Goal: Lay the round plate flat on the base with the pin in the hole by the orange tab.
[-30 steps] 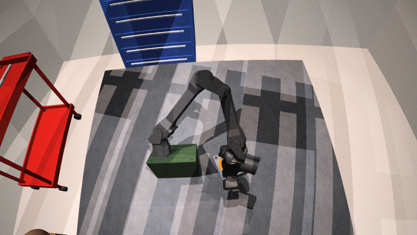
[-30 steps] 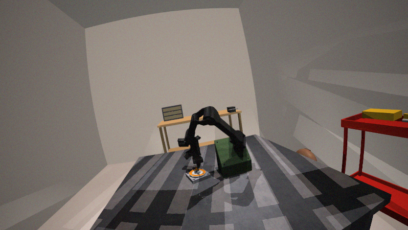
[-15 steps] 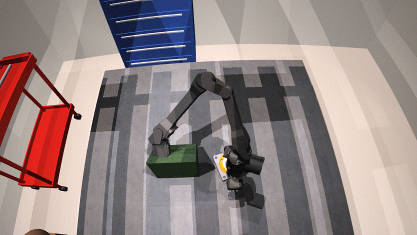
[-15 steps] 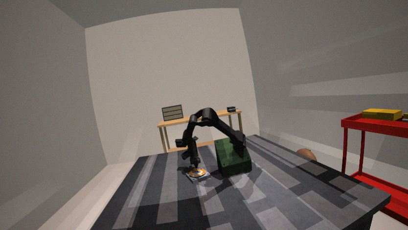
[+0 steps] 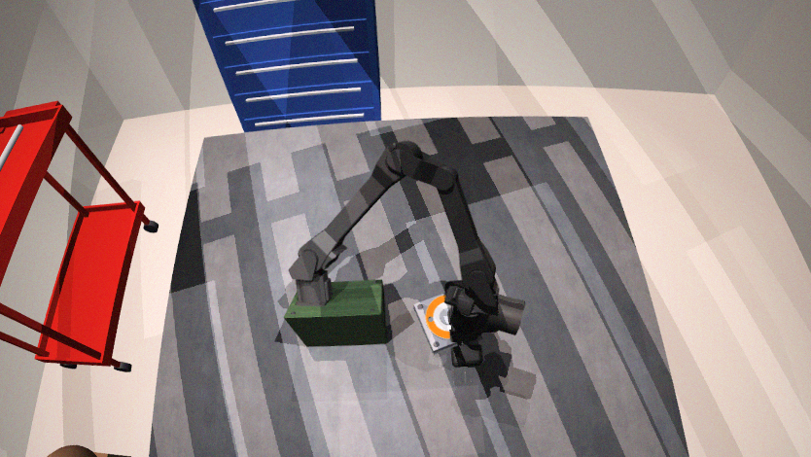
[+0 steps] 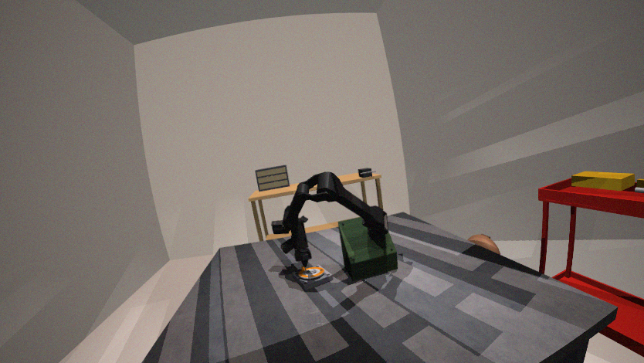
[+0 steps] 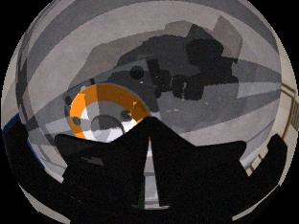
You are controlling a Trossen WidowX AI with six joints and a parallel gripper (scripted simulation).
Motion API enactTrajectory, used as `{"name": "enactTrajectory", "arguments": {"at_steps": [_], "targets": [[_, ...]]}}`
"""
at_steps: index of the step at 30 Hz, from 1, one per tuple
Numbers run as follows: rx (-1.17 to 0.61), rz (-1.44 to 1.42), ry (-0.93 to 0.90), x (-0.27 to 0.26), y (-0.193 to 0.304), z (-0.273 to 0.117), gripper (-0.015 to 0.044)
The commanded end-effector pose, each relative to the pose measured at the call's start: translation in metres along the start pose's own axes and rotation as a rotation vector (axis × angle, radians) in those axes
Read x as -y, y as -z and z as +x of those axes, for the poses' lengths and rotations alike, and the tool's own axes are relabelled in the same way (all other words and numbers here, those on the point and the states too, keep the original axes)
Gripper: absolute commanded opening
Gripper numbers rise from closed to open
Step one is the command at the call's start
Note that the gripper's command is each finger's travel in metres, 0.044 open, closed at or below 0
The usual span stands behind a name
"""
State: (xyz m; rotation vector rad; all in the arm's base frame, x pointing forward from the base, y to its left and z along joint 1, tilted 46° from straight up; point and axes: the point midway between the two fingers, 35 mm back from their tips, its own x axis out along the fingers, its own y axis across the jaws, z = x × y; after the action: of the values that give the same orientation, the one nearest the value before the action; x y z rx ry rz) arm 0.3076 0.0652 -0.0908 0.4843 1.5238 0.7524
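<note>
While the arm bent over from its green pedestal (image 5: 339, 313), the gripper (image 6: 306, 261) stood with its fingers pressed together on nothing, the joined tip set down at the rim of the round plate (image 5: 436, 317). The plate lay on its square grey base (image 6: 313, 280) on the bench (image 6: 405, 307), just beside the pedestal, and its orange ring showed clearly in the wrist view (image 7: 90, 106). Neither the small pin nor the hole by the tab could be made out, so whether the plate sat flat or tilted could not be told. Judging by the pose, the closed tip was meant to nudge the plate round on its post. The risk lay in that contact: a push aimed too high might skid over the ring without turning it, and one pressing downward might jam the plate harder onto the pin. Too long a sweep could carry the hole past the pin. Even once seated, the tip would have to lift off cleanly, or it might drag the plate back up.
</note>
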Motion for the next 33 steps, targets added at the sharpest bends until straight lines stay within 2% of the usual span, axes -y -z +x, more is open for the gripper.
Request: {"name": "enactTrajectory", "arguments": {"at_steps": [1, 33], "targets": [[0.000, -0.002, -0.005, -0.004, -0.006, 0.000, 0.0000], [0.001, -0.002, -0.007, -0.042, -0.031, -0.004, 0.0000]]}}
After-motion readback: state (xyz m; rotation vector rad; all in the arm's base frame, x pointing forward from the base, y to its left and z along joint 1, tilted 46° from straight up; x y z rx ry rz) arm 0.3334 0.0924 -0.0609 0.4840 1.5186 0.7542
